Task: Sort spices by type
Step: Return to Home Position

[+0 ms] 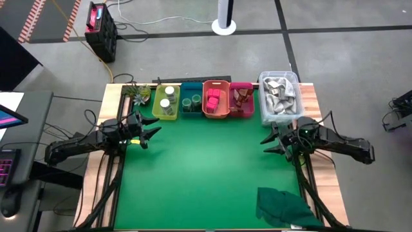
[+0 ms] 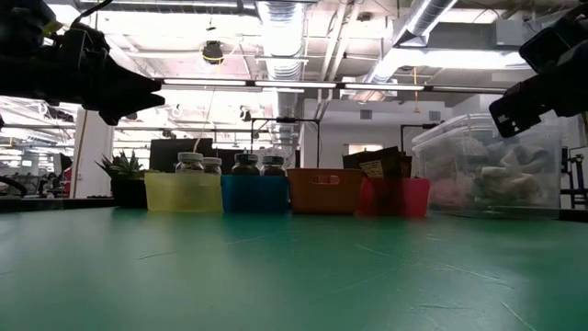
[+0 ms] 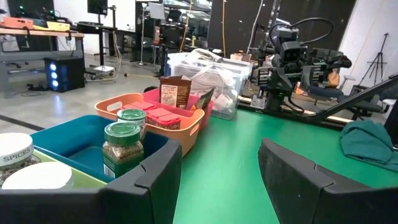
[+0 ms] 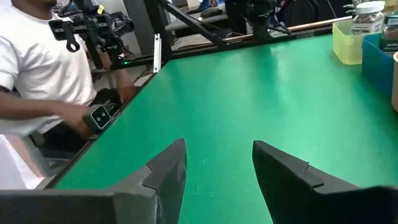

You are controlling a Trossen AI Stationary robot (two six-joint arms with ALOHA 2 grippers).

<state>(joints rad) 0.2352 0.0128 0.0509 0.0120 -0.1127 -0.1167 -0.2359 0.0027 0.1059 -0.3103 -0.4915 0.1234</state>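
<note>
Four small bins stand in a row at the table's far edge. The yellow bin (image 1: 166, 103) holds white-capped jars (image 1: 170, 92). The blue bin (image 1: 191, 102) holds round green jars (image 3: 123, 148). The orange bin (image 1: 216, 100) holds pink-red cube packets (image 3: 163, 116). The pink bin (image 1: 241, 100) holds brown-orange packets (image 3: 175, 92). My left gripper (image 1: 152, 129) hovers open near the table's left edge, beside the yellow bin. My right gripper (image 1: 270, 143) hovers open near the right edge, below the clear tub. Neither touches anything.
A clear tub (image 1: 280, 96) of grey-white crumpled cloths sits at the far right corner. A dark green cloth (image 1: 282, 206) lies crumpled near the near right corner. A small plant (image 1: 139, 95) stands left of the yellow bin. A person in a white shirt (image 4: 37, 68) is beside the table.
</note>
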